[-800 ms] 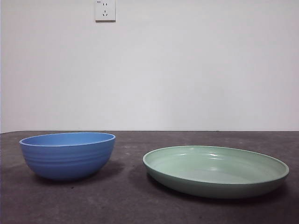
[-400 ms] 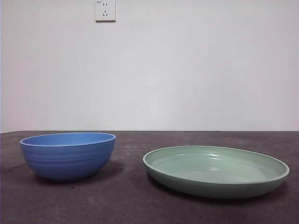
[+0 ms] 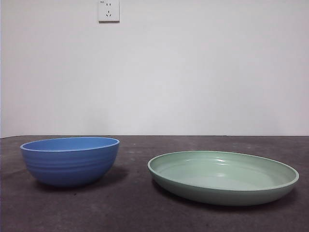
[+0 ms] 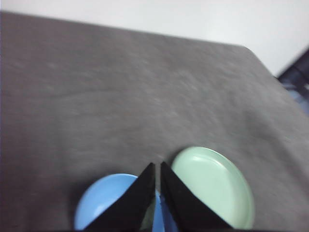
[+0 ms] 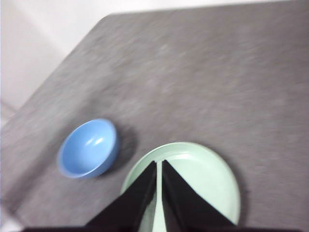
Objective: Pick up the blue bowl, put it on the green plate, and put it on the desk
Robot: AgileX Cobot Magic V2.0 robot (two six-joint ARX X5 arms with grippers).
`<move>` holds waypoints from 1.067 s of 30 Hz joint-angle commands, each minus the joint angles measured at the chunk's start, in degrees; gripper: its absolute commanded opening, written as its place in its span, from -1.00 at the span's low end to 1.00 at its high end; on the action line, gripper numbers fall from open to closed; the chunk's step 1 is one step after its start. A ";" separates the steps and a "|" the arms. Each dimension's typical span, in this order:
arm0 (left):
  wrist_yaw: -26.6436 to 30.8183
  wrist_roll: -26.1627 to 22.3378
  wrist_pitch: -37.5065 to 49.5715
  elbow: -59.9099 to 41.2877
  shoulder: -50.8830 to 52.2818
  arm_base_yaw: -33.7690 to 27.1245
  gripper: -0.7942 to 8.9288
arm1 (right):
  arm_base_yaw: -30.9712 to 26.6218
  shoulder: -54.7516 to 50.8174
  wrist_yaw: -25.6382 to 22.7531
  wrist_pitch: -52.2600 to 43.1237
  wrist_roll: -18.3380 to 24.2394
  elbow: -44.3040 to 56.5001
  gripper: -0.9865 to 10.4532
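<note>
Right now you are looking at the bowl (image 3: 70, 161) sitting upright on the surface (image 3: 130, 208), with the plate (image 3: 223, 177) lying flat beside it; a clear strip of surface is showing between the two, so they are not touching. The bowl is holding nothing: its blue inside is showing bare in the right wrist view (image 5: 89, 147). The plate is likewise carrying nothing, its pale green floor lying open (image 5: 203, 179).

Neither arm is showing in the front view. From high above, your left tool (image 4: 158, 166) is hanging over the gap between bowl (image 4: 104, 203) and plate (image 4: 215, 186), its two black jaws drawn nearly together with only a thin slit between them, gripping nothing. Your right tool (image 5: 159, 164) is hovering high over the plate's near rim, its jaws likewise closed to a narrow slit and holding nothing.

A white wall socket (image 3: 108, 10) is sitting on the wall behind the surface, above the bowl.
</note>
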State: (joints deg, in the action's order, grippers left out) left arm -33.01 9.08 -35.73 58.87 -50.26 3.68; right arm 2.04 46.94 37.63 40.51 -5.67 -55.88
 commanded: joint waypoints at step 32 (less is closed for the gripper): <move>-4.46 -3.54 -3.85 1.77 -5.18 0.20 0.47 | 1.53 3.52 2.82 3.69 4.63 -1.16 0.32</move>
State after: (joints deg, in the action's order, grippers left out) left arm -37.36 6.90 -40.18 59.31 -54.87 3.68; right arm 3.40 50.17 40.32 44.53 -1.93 -56.01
